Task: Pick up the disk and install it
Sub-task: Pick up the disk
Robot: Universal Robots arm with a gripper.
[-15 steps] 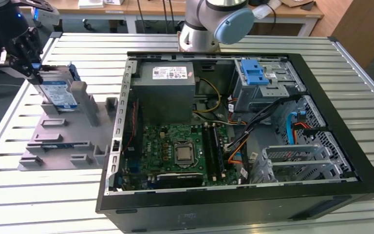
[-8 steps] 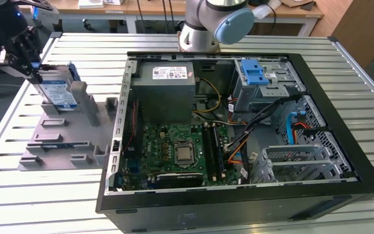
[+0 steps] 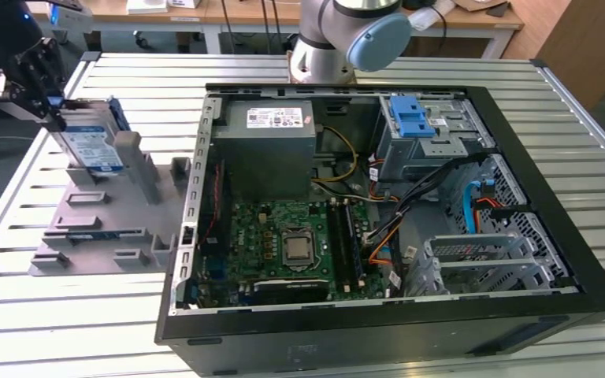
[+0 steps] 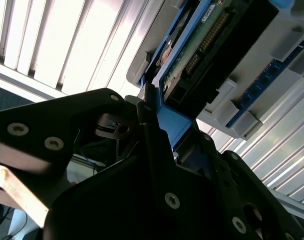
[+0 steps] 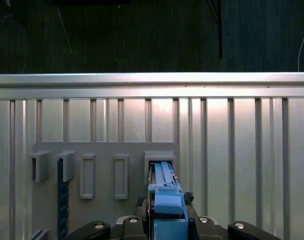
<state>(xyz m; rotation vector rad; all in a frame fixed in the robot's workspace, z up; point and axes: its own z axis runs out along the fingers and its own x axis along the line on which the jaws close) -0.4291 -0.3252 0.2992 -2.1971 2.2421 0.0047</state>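
The disk (image 3: 89,146) stands on edge at the far end of a grey holder plate (image 3: 103,230) at the exterior view's left, its blue-and-white label facing out and its blue frame along the edge. My gripper (image 3: 57,110) sits over its upper end, shut on the disk. In the second wrist view the black fingers (image 4: 148,131) clamp the blue frame, and the disk (image 4: 207,44) shows its green circuit side. In the first wrist view the disk (image 5: 165,196) runs edge-on from my gripper (image 5: 166,222) into a slot of the holder plate (image 5: 106,149).
An open black computer case (image 3: 387,319) lies at the exterior view's right, holding a grey power supply (image 3: 265,138), a green motherboard (image 3: 292,236) and a drive cage with a blue latch (image 3: 412,118). The arm's base (image 3: 329,47) stands behind it. The table is ribbed metal (image 3: 72,331).
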